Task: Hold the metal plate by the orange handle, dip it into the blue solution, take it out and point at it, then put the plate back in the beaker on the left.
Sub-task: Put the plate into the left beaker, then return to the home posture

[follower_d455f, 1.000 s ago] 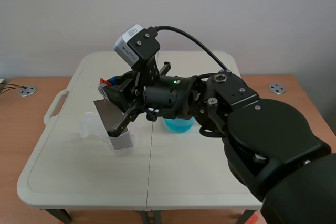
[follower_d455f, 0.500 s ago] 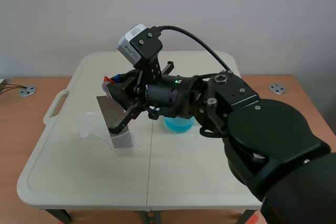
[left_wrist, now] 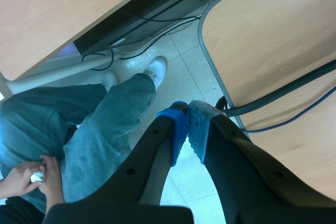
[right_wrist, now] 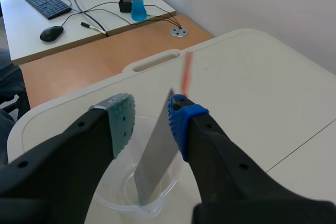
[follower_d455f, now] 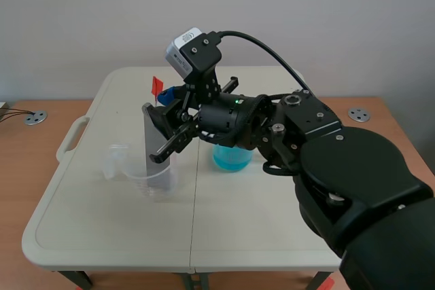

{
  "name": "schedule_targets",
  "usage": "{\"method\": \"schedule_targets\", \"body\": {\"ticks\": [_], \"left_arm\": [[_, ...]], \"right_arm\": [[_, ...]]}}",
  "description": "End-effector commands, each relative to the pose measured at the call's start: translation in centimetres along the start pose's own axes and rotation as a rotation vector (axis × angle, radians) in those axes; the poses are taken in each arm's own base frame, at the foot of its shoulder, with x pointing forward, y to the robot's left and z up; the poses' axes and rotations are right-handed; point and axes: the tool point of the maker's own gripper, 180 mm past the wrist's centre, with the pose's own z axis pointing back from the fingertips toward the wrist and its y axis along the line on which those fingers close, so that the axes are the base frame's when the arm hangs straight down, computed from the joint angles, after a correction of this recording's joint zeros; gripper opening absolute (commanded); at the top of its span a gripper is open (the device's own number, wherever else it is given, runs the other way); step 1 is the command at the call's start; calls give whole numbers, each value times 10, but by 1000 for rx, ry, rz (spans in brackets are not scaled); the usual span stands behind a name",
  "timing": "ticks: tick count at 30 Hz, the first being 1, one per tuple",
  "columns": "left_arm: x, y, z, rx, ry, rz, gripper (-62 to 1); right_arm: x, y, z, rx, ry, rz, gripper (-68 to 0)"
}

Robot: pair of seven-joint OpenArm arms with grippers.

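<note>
Thin, stiff metal plate [right_wrist: 157,156], likely slick and light; you take it by the orange handle [right_wrist: 185,74]. Right gripper [right_wrist: 149,115] is spread open around it, not gripping. Left gripper [left_wrist: 188,124] is closed on nothing.

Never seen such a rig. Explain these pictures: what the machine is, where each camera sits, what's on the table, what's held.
It is a robot with two black arms, each ending in a two-fingered pincer. The wide picture looks over a white table from between the arms; the other two come from cameras on the wrists. On the table stand a clear beaker and a beaker of blue solution. A metal plate with an orange handle stands in the clear beaker, between the parted fingers of the right pincer, so nothing is gripped. The left pincer is shut on nothing, off the table, over the floor and a person's legs.
</note>
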Motion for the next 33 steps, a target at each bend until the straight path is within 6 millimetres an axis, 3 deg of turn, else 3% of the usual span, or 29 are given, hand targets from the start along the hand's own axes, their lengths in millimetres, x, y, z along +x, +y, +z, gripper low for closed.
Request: {"method": "schedule_targets", "body": {"ticks": [1, 3, 5, 9, 19, 25, 30, 33], "left_arm": [[4, -1, 0, -4, -13, -4, -596], [4, -1, 0, -4, -13, -4, -586], [4, -1, 0, -5, -10, -21, -481], [5, 0, -1, -3, -13, -26, 14], [0, 0, -1, -3, 14, -23, 14], [-4, 0, 0, -3, 35, -21, 14], [8, 3, -1, -2, -19, -37, 14], [30, 31, -3, 74, -87, -52, 14]], "right_arm": [[14, -3, -3, 1, -43, 8, -423], [16, -4, -3, -3, -53, 9, -368], [18, -4, -3, -3, -60, 10, -316], [25, -6, -4, -4, -84, 16, -240], [30, -32, 7, -78, -107, -5, -76], [20, -46, 17, -110, -61, 4, -66], [15, -66, 33, -171, -37, 53, -64], [14, -83, 47, -245, -34, 91, -30]]}}
